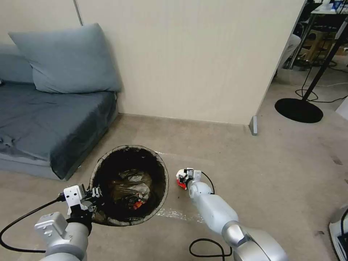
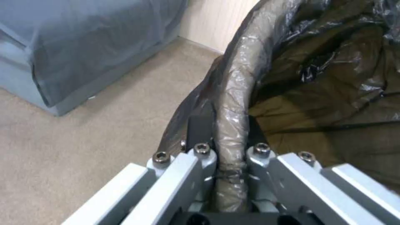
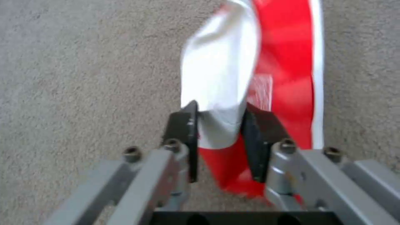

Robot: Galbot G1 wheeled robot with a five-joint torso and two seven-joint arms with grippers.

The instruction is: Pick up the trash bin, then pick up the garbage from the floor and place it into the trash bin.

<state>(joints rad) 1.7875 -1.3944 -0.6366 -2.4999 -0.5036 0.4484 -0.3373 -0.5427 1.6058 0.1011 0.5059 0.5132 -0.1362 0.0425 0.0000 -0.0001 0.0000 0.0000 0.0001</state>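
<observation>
1. Carton [image 3: 267,62], red and white, between the two dark pads [image 3: 183,134] of the right gripper [image 1: 184,177], closing on its white flap; lying low at the floor [image 1: 253,170], just beside the trash bin [image 1: 128,152] on its right side.
2. Trash bin held at the near-left part of its rim by the left gripper [image 1: 95,194], fingers closed on the rim with the dark bag liner [image 2: 317,93] folded over it; one finger outside the wall, one inside.
3. Inside the bin, at the bottom of the liner, small red piece of garbage [image 1: 137,204] among crumpled plastic.
4. Left gripper at the bin's left edge; right gripper past the bin's right edge, close to it but not touching.
5. Floor: beige carpet, with a pale streak of crumbs or dust [image 1: 177,214] just near the bin's right side.
6. Room: grey-blue sofa [image 1: 47,119] with a pillow [image 1: 69,58] at the left, near the bin; cream partition wall [image 1: 188,61] behind; black round stand base [image 1: 298,110] and cables at the far right, well apart from the bin.
</observation>
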